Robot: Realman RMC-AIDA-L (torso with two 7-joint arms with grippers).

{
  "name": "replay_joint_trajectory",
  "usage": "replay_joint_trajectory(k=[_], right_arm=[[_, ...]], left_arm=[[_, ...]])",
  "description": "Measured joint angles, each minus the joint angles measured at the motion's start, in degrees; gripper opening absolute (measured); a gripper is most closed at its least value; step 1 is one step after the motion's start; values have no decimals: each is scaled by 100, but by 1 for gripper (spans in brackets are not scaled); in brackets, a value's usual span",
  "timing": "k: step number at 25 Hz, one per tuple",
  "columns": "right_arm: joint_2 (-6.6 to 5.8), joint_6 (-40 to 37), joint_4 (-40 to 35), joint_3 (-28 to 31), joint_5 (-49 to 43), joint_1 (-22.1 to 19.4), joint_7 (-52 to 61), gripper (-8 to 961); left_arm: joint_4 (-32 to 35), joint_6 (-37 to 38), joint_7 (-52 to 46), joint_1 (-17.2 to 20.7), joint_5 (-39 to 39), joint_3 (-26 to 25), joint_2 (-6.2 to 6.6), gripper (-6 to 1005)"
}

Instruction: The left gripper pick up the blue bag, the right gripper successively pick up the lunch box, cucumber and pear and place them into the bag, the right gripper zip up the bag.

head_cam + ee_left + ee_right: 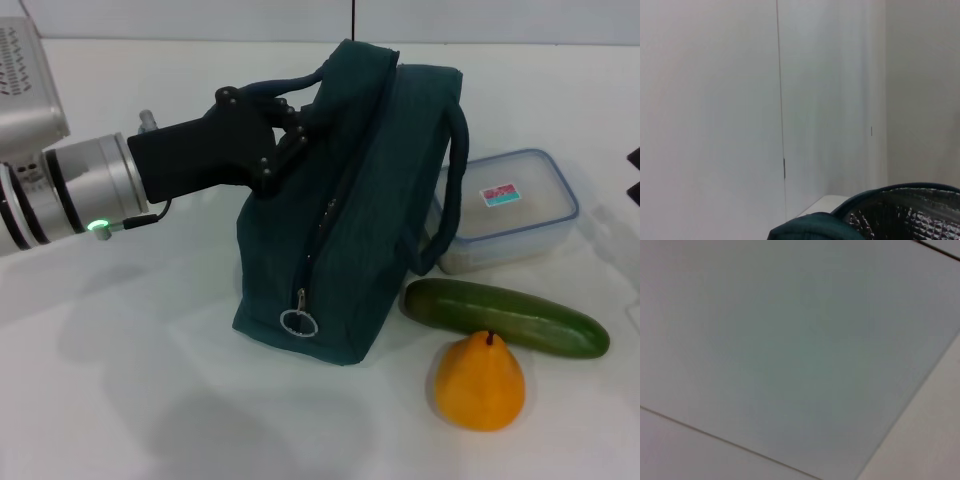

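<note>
I had the left gripper pinching the rim of the blue bag at frame centre. The lunch box, cucumber and pear lay lower right; I couldn't see the right gripper.

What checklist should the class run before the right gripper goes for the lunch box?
1. Left gripper at the blue bag's rim: ok, though a firm grip cannot be told.
2. Bag mouth open: ok, lining shows in the left wrist view.
3. Lunch box reachable: ok, though the bag's handle hangs against it.
4. Cucumber and pear waiting on the table: ok.
5. Right gripper position: cannot tell, barely in view.
</note>
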Motion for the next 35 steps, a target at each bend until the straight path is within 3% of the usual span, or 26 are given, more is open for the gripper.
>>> replay_joint_trajectory(k=[7,25,35], right_arm=[[42,565,156,-93,-64,326,382,811],[56,974,391,-437,-73,984,762,810],[56,999,320,-401,-24,1083,800,807]], left_arm=[[-14,5,63,-22,-14,7,-1,46],[-383,9,711,-40,-522,8,-12,46],[-392,0,740,-66,-535,59,-19,46]])
